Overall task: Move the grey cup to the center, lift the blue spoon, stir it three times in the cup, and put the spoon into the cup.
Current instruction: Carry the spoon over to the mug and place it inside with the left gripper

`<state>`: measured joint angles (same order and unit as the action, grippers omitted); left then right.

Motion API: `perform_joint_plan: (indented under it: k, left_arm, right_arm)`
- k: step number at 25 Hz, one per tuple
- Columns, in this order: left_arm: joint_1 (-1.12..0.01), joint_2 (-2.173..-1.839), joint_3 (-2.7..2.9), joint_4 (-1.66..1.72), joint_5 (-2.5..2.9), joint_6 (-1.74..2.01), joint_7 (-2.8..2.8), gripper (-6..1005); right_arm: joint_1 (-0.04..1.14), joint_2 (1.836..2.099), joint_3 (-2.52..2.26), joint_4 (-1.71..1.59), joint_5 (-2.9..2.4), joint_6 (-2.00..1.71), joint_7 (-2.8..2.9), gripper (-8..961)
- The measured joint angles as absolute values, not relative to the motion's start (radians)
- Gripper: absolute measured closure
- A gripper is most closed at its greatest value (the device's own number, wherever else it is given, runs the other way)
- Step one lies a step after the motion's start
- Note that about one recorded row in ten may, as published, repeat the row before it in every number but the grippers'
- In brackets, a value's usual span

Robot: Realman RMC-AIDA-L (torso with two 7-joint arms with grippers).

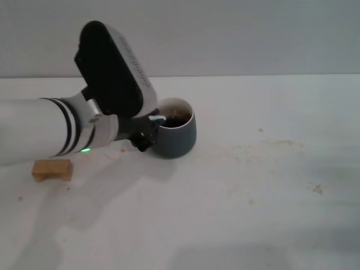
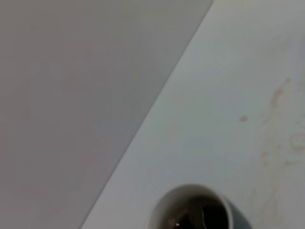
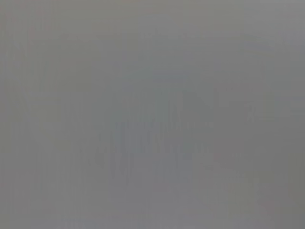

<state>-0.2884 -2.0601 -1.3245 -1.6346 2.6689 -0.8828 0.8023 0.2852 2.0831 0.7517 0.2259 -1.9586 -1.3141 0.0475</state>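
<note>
The grey cup (image 1: pixel 177 136) stands on the white table near the middle, with dark liquid inside. My left gripper (image 1: pixel 151 130) reaches in from the left and is shut on the blue spoon at the cup's left side. Both fingertips pinch the spoon at the rim. The cup's handle is hidden behind the gripper. In the left wrist view the cup (image 2: pixel 190 210) shows its white rim and dark liquid. The blue spoon is visible in the head view. My right gripper is out of view; its wrist view shows only plain grey.
A small tan block (image 1: pixel 52 169) lies on the table at the left, under my left forearm. Faint brown stains (image 1: pixel 264 145) mark the tabletop to the right of the cup. A grey wall runs along the table's far edge.
</note>
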Motion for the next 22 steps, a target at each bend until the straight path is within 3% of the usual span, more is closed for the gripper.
perform_joint_plan:
  k: [22]
  left_arm:
    - [-0.213, -2.062, -1.387, -1.649, 2.668, -0.814, 0.757, 723]
  right_arm:
    - [0.3, 2.081, 0.752, 0.222, -1.959, -1.3, 0.048, 955]
